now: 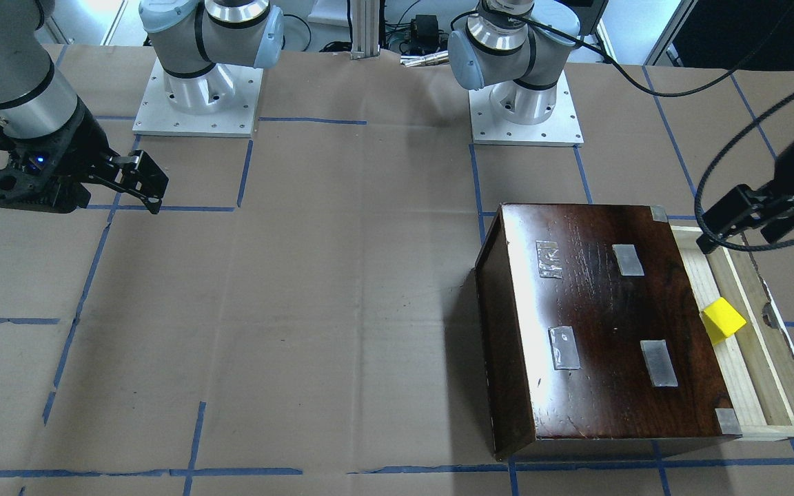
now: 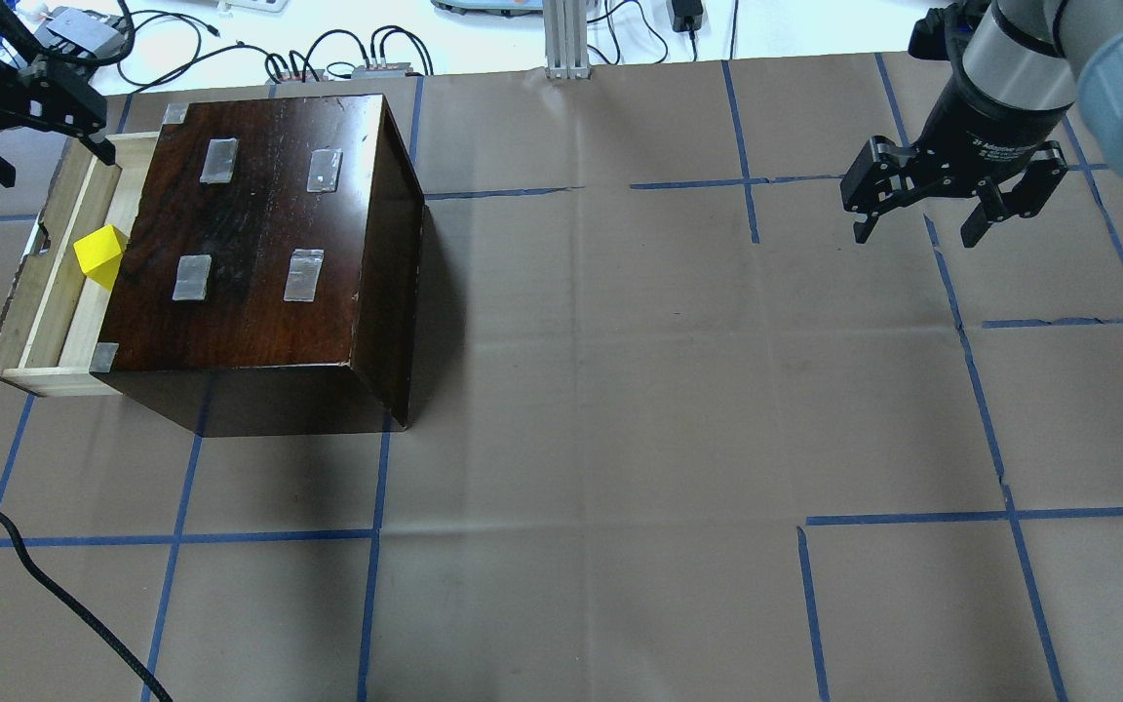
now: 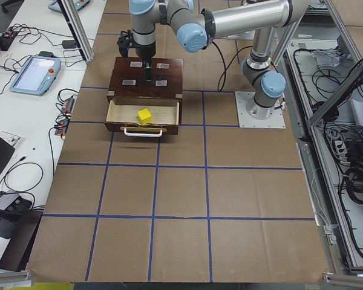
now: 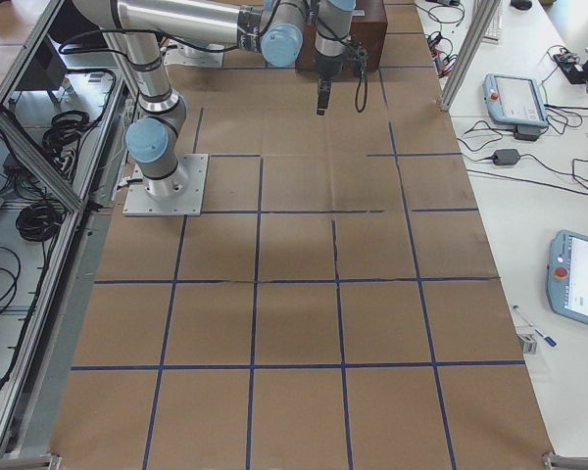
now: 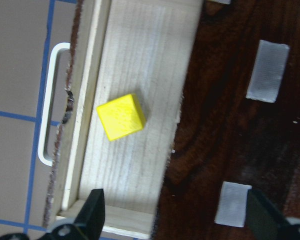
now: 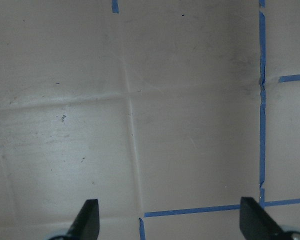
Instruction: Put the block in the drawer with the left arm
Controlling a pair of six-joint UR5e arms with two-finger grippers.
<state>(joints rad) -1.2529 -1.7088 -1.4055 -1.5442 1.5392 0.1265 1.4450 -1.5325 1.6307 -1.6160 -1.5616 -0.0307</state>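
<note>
The yellow block [image 1: 722, 321] lies on the pale wooden floor of the pulled-out drawer [image 1: 738, 389]. It also shows in the overhead view [image 2: 99, 255] and in the left wrist view [image 5: 121, 117], resting loose in the drawer [image 5: 140, 65]. My left gripper [image 1: 741, 231] is open and empty. It hovers above the far end of the drawer [image 2: 59, 312], apart from the block, as the overhead view [image 2: 50, 161] shows. Its fingers [image 5: 92, 215] stand wide apart. My right gripper [image 2: 915, 234] is open and empty, over bare table far from the drawer.
The dark glossy cabinet [image 2: 259, 224] with tape patches holds the drawer. A white handle [image 5: 47, 105] sits on the drawer front. A black cable [image 2: 55, 595] trails over the table's near left. Brown paper with blue tape lines [image 6: 262, 100] covers the table.
</note>
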